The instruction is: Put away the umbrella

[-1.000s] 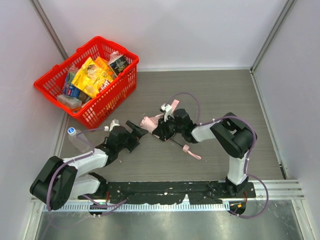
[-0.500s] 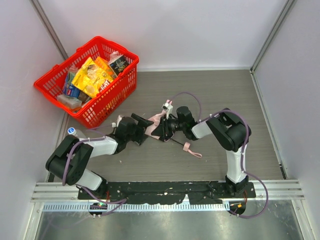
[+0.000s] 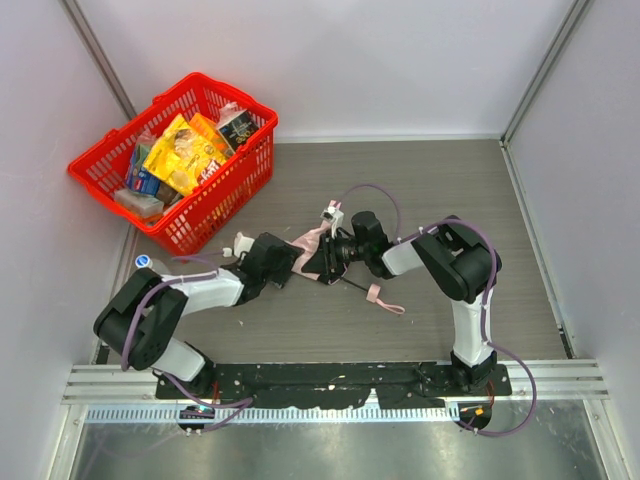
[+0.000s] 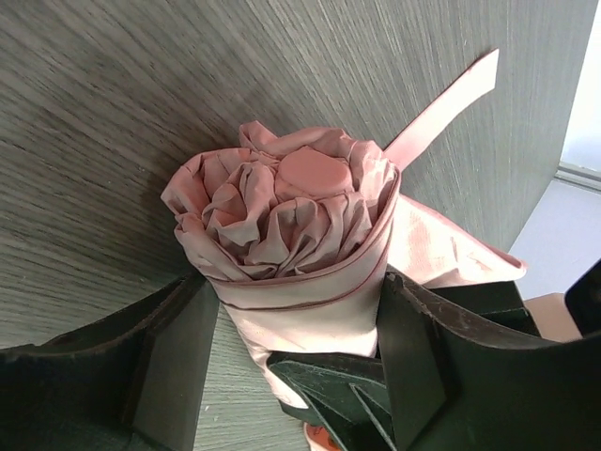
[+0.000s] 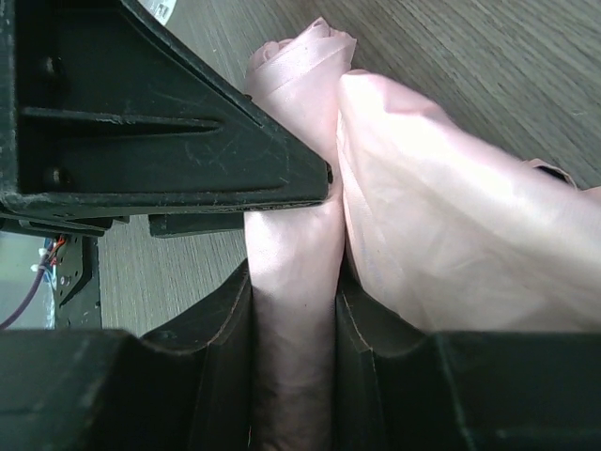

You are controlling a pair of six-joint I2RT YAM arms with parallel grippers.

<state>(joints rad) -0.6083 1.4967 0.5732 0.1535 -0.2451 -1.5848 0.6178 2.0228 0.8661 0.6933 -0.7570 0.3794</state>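
The pale pink umbrella [image 3: 311, 243] lies mid-table between both grippers. Its black shaft [image 3: 351, 284] runs front right to the small pink handle [image 3: 372, 294] and wrist loop [image 3: 392, 309]. My left gripper [image 3: 290, 262] is open, with its jaws on either side of the bunched fabric end [image 4: 291, 207]; the fingers [image 4: 174, 357] stand close against its sides. My right gripper [image 3: 323, 262] is shut on a rolled fold of the fabric [image 5: 291, 235], pinched between its fingers [image 5: 221, 329]. A pink closing strap [image 4: 441, 103] sticks out behind the bundle.
A red basket [image 3: 236, 190] full of packaged groceries stands at the back left. A clear plastic bottle [image 3: 152, 276] lies by the left wall next to my left arm. Walls close in the table at the left, back and right.
My left gripper has moved right from beside the bottle and slid its jaws around the umbrella's fabric end. My right gripper has held its grip and shifted only slightly.
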